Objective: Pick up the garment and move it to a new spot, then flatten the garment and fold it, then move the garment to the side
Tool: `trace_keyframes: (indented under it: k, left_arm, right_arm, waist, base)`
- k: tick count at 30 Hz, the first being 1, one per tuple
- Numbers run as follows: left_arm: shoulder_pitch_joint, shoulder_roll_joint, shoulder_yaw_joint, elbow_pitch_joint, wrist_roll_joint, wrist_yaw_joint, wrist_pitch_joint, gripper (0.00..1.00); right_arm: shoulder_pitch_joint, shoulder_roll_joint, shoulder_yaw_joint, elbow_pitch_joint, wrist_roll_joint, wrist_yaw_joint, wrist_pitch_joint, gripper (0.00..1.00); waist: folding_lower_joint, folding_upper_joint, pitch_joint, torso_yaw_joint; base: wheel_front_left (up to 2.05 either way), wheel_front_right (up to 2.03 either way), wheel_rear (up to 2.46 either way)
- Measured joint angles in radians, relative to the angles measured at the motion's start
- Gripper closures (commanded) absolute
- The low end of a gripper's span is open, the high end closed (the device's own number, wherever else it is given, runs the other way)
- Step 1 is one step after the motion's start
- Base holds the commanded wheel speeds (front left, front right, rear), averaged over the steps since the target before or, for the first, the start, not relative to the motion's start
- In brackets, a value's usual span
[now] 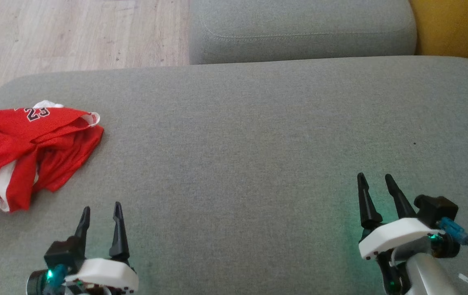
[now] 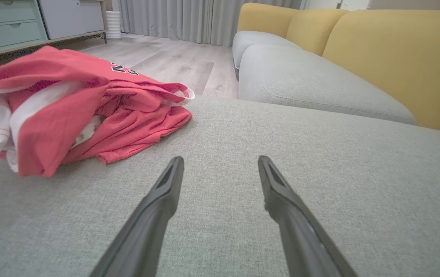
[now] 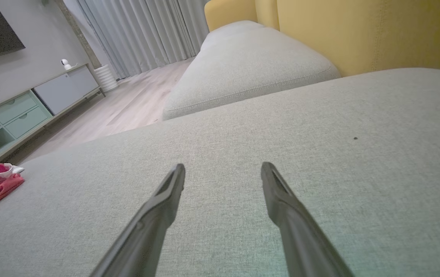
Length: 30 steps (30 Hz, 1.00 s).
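Plainly, both pincers stand spread wide and hold nothing: the left gripper (image 1: 102, 207) sits at the near left above the grey seat cushion (image 1: 238, 135) with its fingers pointing far, and the right gripper (image 1: 374, 176) is posed the same way at the near right, well apart from it. Just far and left of the left gripper lies the garment (image 1: 25, 151), a red jersey with white trim, crumpled in a heap at the cushion's left end. The step in hand looks like the first pick, and the left arm is the natural one for it. It should swing left and come down on a raised ridge of cloth rather than a flat patch. Closing on few layers would let the jersey hang open when lifted, and it should clear the cushion before heading to the bare middle. The heap's left part is cut off in the head view. Collar and hem are hard to tell apart, and what is tucked underneath is hidden.
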Motion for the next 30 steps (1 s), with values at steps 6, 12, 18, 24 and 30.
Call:
trace_keyframes:
  k: [6,12,18,24,30]
  left_arm:
    - [0.000,0.000,-0.008,0.003,0.073,0.009,-0.021,0.00]
    - [0.000,0.000,-0.008,0.005,0.137,0.016,-0.040,0.00]
    - [0.000,-0.003,-0.005,0.002,0.198,0.016,-0.053,0.00]
    - [0.000,-0.008,0.001,0.000,0.256,0.016,-0.072,0.00]
    - [0.000,-0.025,0.023,-0.001,0.263,0.010,-0.073,0.00]
  right_arm:
    - [-0.005,0.000,-0.006,0.013,-0.076,0.000,-0.021,0.00]
    - [-0.014,0.001,-0.011,0.019,-0.130,0.000,-0.035,0.00]
    - [-0.014,0.001,-0.011,0.025,-0.184,0.000,-0.052,0.00]
    - [-0.014,0.001,-0.012,0.028,-0.236,0.000,-0.069,0.00]
    - [-0.014,0.000,-0.004,0.028,-0.241,0.000,-0.071,0.00]
  waist:
    - [0.0000,0.0000,-0.002,-0.001]
    - [0.0000,0.0000,-0.004,0.000]
    - [0.0000,0.0000,-0.002,-0.001]
    - [0.0000,0.0000,0.000,0.003]
    - [0.0000,0.0000,0.006,0.051]
  base:
    - [0.00,0.00,0.00]
    - [0.00,0.00,0.00]
    - [0.00,0.00,0.00]
    - [0.00,0.00,0.00]
    - [0.00,0.00,0.00]
